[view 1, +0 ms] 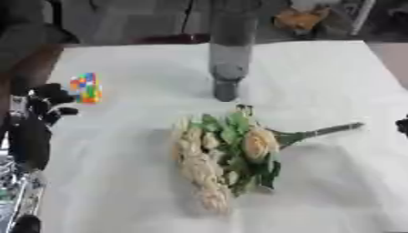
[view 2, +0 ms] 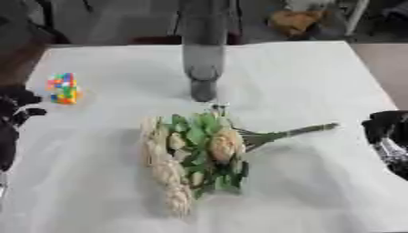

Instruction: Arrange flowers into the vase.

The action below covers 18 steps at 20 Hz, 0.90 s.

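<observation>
One bouquet (view 1: 227,159) lies mid-table (view 1: 334,73), bare cloth all round, vase (view 1: 229,50) far. Left hand (view 1: 44,107) at left edge, fingers curled, empty; right hand (view 2: 390,136) at right edge, fingers unclear.

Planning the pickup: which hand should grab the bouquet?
Right, probably. The bouquet's stem points toward the right hand; the left hand sits beyond the blooms, near the cube.

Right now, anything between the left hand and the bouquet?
Nothing: only bare white tablecloth lies between the left hand and the bouquet, seen in the left eye view. The colourful cube sits farther back.
</observation>
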Tool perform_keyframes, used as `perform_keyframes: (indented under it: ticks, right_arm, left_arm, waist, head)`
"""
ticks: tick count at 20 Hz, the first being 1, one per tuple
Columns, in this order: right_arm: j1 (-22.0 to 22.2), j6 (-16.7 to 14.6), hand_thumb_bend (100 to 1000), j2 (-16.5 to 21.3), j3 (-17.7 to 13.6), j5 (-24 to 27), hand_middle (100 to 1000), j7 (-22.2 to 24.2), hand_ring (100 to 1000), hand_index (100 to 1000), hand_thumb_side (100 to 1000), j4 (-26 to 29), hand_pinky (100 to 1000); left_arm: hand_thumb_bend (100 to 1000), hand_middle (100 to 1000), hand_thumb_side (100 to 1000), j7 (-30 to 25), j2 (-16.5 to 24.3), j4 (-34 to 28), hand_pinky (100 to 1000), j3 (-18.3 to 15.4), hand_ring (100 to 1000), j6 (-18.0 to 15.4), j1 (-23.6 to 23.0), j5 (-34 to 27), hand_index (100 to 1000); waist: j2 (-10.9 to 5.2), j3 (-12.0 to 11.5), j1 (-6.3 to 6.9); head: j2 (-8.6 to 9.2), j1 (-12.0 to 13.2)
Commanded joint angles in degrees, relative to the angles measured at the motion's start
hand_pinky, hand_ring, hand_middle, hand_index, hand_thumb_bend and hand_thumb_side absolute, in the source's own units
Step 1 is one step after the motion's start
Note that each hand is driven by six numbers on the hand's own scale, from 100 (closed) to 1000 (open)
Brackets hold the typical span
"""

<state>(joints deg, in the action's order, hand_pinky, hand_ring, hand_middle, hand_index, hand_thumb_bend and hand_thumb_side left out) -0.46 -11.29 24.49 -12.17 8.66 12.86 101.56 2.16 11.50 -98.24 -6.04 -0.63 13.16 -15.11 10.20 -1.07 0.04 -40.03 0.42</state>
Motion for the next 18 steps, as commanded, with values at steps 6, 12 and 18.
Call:
perform_keyframes:
  ticks: [6, 12, 18]
  right_arm:
    - [-0.5, 0.1, 312, 1.5, -0.1, -0.7, 565, 0.2, 715, 702, 345, 1.2, 743]
    - [-1.9, -0.3, 301, 3.9, 0.7, -2.0, 570, 0.6, 721, 711, 337, 1.4, 747]
    - [-5.7, -1.6, 305, 9.2, 2.9, -6.7, 583, 1.5, 731, 726, 325, 1.0, 753]
  left_arm:
    - [625, 553, 800, -0.4, 0.5, -0.7, 572, -0.1, 642, -0.1, 0.4, -0.1, 654]
    - [624, 554, 800, -0.4, 0.6, -0.7, 573, -0.1, 642, -0.1, 0.4, -0.1, 654]
    - [625, 554, 800, -0.7, 0.7, -0.6, 573, 0.1, 643, 0.0, 0.3, -0.1, 655]
  waist:
    - [-0.22, 0.0, -0.38]
    - [-0.21, 0.0, -0.5]
    - [-0.61, -0.1, -0.82]
  head:
    - [0.11, 0.0]
    - [0.09, 0.1]
    - [-0.28, -0.4]
